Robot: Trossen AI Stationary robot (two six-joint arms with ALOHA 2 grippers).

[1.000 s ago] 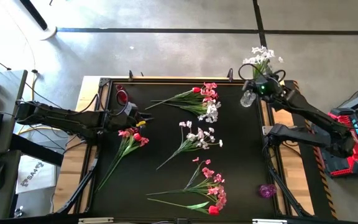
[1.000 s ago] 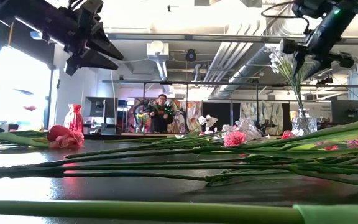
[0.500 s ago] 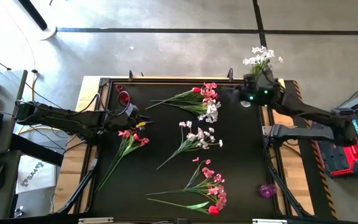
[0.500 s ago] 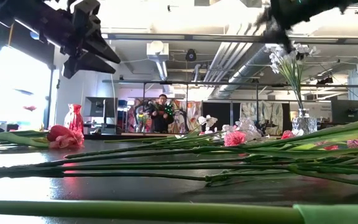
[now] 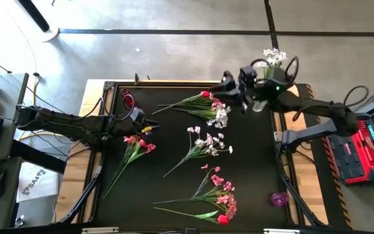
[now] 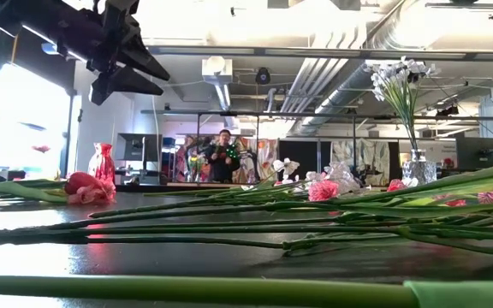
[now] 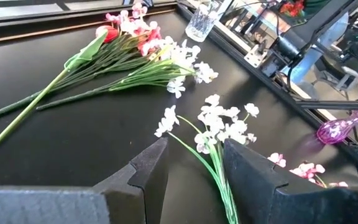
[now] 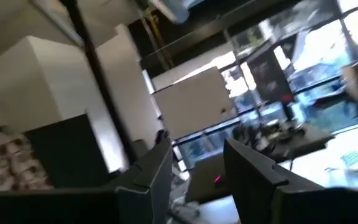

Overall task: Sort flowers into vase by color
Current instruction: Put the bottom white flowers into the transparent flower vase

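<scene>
Flowers lie on the black table: a mixed bunch (image 5: 206,104) at the far middle, a white spray (image 5: 206,144) in the centre, pink sprays (image 5: 219,195) near the front, and a pink stem (image 5: 135,144) at the left. A white spray (image 5: 274,57) stands in the clear vase (image 5: 260,104) at the far right. My left gripper (image 5: 153,123) hovers open above the pink stem, empty in the left wrist view (image 7: 194,168). My right gripper (image 5: 226,90) is raised high over the far bunch, open and empty (image 8: 197,168), tipped up toward the room.
A red vase (image 5: 127,101) stands at the far left corner and a purple vase (image 5: 278,199) at the near right edge. In the low view, long green stems (image 6: 255,224) cross the table. A person (image 6: 222,156) stands in the room far behind.
My right gripper has left the clear vase, risen and swung toward the table's left, tipping from pointing down to pointing upward; it has gone out of the top of the low view. The white spray stays standing in the clear vase.
</scene>
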